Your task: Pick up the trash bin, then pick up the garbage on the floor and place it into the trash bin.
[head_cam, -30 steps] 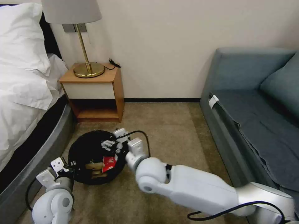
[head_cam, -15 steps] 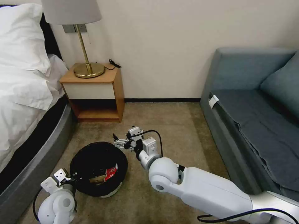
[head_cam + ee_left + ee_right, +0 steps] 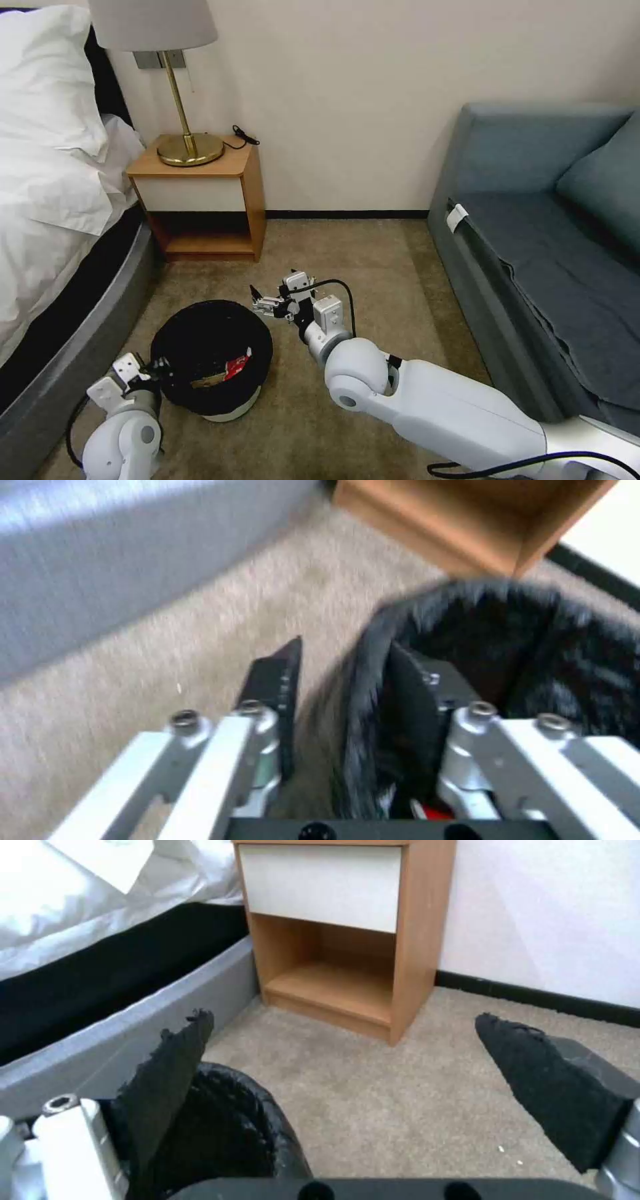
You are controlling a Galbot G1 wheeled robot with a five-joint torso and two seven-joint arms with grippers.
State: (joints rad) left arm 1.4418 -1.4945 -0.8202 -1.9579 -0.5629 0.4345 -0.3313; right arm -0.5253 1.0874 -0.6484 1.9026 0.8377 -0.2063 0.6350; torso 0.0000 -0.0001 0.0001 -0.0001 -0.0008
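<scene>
The bed with white bedding runs along the robot's left, and a grey-blue sofa stands on its right, with tan carpet between them. Against the far wall, a wooden nightstand carries a brass lamp.

On the carpet in front of the nightstand is the trash bin, its white body lined with a crinkled black bag. Inside it lie pieces of garbage, among them a red-white wrapper and a brown piece just beside it.

The left gripper is at the bin's near-left rim. In the left wrist view its jaws straddle the bag-covered rim, one finger outside and the other inside, opening to release it.

The right gripper hangs just beyond the bin's far-right rim, above the carpet. Its jaws are spread wide and hold nothing, as the right wrist view shows.
</scene>
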